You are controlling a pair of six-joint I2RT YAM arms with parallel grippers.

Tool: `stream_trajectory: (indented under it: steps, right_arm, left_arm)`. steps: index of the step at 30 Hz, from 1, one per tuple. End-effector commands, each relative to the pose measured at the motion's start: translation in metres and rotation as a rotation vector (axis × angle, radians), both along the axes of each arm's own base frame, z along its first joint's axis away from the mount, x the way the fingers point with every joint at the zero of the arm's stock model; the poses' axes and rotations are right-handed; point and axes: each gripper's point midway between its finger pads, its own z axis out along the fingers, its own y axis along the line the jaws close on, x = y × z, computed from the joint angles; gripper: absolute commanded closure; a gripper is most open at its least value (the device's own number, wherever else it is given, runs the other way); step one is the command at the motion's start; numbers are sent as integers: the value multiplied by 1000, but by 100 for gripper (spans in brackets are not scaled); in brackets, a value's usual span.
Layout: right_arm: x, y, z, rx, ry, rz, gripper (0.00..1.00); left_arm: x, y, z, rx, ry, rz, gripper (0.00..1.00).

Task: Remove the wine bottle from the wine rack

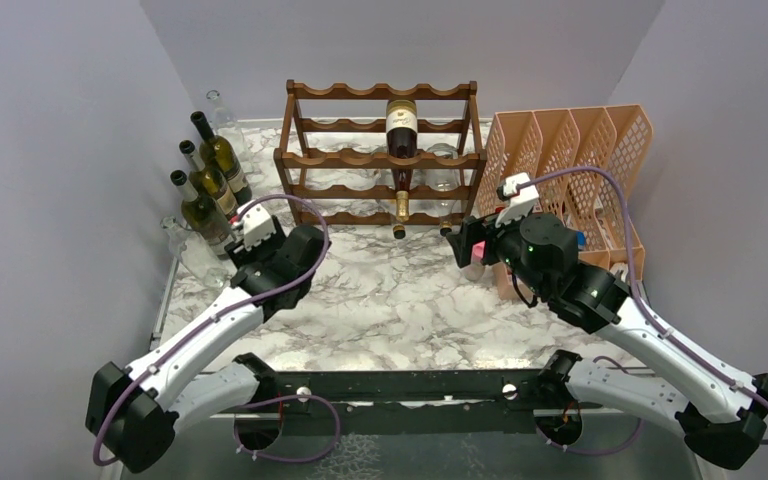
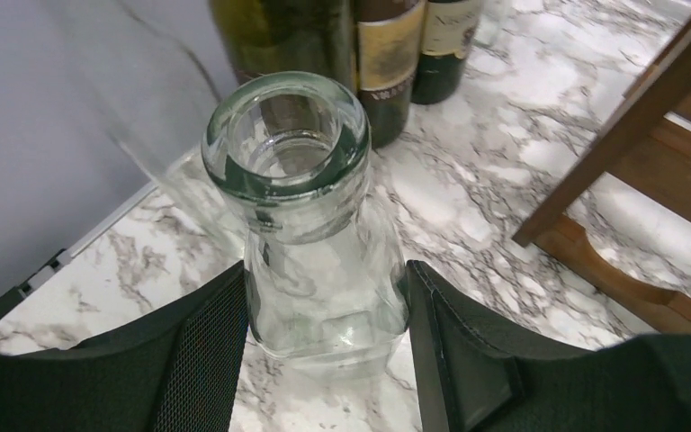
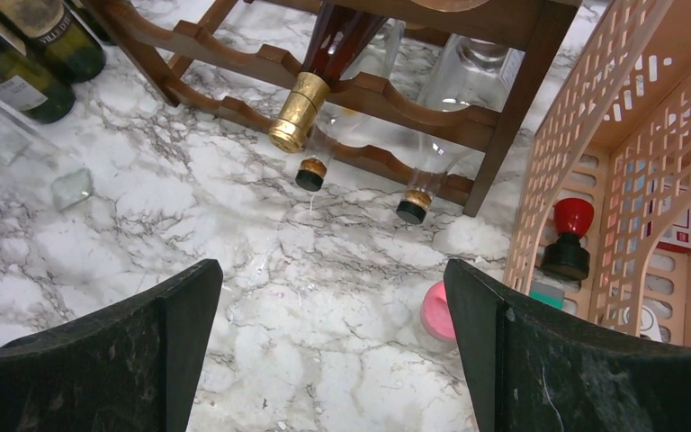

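The dark wooden wine rack stands at the back middle of the table. A dark wine bottle with a white label lies in it, gold-foil neck pointing forward. Clear bottles lie in the slots beside it. At the left, my left gripper is shut on an upright clear glass bottle held above the marble. Both pads press its sides. My right gripper hangs open over bare marble in front of the rack's right end, holding nothing.
Three green wine bottles stand in a row at the back left by the wall. An orange mesh file organizer fills the back right, with a red and black item inside. A pink-capped item sits beside the right finger.
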Motion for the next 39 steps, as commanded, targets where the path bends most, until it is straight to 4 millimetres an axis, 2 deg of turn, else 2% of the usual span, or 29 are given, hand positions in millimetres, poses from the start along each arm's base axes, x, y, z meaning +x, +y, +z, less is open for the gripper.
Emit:
stream_trajectory:
  steps: [1,10,24,31,39]
  right_arm:
    - [5,2,4,11,-28,-14,4]
    - [5,7,2,12,-21,11,4]
    - [0,3,5,34,-33,11,4]
    - [0,6,3,34,-27,22,4]
    - [0,7,2,36,-25,29,4]
  left_arm:
    - [-19,35,21,48,-86,123,100]
    - [-46,67,40,78,-141,202,100]
    - [-48,82,20,32,-8,254,100]
    - [-59,102,13,-8,-38,351,100]
    - [-56,125,11,-49,-49,430,100]
